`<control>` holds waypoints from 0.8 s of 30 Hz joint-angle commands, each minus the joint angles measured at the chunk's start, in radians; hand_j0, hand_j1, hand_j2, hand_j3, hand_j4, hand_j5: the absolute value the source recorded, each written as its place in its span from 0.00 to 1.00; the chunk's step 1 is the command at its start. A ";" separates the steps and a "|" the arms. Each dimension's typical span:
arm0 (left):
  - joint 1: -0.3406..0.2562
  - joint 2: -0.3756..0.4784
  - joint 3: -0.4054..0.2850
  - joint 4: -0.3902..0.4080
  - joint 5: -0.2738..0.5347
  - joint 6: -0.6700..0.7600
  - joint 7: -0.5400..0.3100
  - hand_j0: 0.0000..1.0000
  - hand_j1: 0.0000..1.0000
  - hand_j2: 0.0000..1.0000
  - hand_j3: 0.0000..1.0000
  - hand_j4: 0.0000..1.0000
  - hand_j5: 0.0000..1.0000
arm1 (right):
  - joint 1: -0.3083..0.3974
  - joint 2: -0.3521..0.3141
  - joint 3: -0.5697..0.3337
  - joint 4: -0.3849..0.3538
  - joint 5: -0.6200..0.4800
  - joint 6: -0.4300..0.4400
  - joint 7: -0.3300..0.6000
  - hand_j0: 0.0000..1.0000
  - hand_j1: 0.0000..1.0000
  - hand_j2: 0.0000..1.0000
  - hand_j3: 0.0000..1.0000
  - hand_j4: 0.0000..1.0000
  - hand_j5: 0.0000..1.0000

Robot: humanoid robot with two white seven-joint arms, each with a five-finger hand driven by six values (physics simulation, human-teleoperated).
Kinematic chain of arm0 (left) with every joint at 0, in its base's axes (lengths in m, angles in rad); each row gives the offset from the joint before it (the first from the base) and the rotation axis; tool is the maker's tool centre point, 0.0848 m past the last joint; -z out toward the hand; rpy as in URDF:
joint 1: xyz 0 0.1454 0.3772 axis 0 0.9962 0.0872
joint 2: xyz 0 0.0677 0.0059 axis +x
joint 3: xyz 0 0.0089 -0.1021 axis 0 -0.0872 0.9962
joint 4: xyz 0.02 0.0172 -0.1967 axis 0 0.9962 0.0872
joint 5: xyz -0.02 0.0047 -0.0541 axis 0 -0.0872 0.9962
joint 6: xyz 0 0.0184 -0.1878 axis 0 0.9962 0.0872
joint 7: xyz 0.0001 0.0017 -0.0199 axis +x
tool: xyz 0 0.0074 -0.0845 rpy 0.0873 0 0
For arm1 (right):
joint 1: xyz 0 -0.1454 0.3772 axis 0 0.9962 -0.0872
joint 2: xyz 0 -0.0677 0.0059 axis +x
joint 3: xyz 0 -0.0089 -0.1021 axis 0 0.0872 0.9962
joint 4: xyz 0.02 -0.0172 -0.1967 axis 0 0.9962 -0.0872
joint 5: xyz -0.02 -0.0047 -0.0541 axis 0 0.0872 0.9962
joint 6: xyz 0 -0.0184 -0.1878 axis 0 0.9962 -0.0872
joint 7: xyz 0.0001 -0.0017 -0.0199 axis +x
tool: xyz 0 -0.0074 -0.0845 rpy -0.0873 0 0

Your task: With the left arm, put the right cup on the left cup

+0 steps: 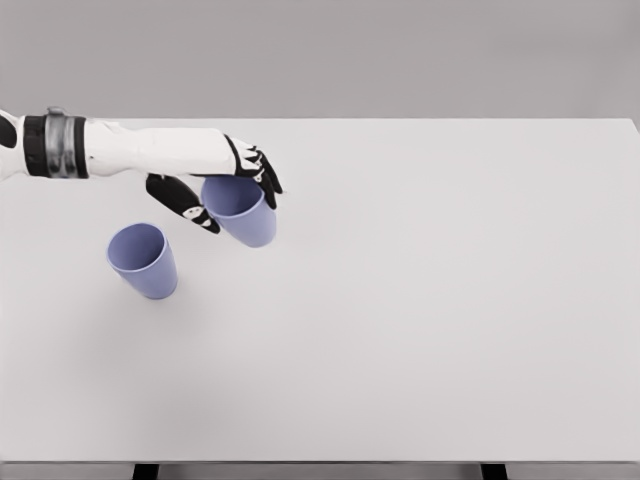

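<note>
Your left hand [232, 190] pinches the right cup [240, 210] at its rim, thumb opposite fingers, mouth kept upward for stacking. The left cup [143, 260] stands on the surface [430, 300] at its 8 o'clock, apart.

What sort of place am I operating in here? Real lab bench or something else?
Most likely a simulated tabletop test scene, not a real lab: a plain white table against a blank grey backdrop, bare except for two purple cups, one standing, one gripped in the left hand.
</note>
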 commanded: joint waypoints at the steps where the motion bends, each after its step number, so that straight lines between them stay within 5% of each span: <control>1: -0.003 0.080 0.004 -0.058 0.051 0.003 0.001 0.58 0.58 0.58 0.58 0.58 0.58 | 0.000 0.000 0.000 0.000 0.000 0.000 0.000 1.00 1.00 1.00 1.00 1.00 1.00; 16: -0.028 0.378 0.009 -0.128 0.117 0.003 0.001 0.58 0.58 0.58 0.58 0.58 0.58 | 0.000 0.000 0.000 0.000 0.000 0.000 0.000 1.00 1.00 1.00 1.00 1.00 1.00; 24: 0.009 0.417 -0.004 -0.130 0.128 0.003 0.001 0.58 0.58 0.58 0.58 0.58 0.58 | 0.000 0.000 0.000 0.000 0.000 0.000 0.000 1.00 1.00 1.00 1.00 1.00 1.00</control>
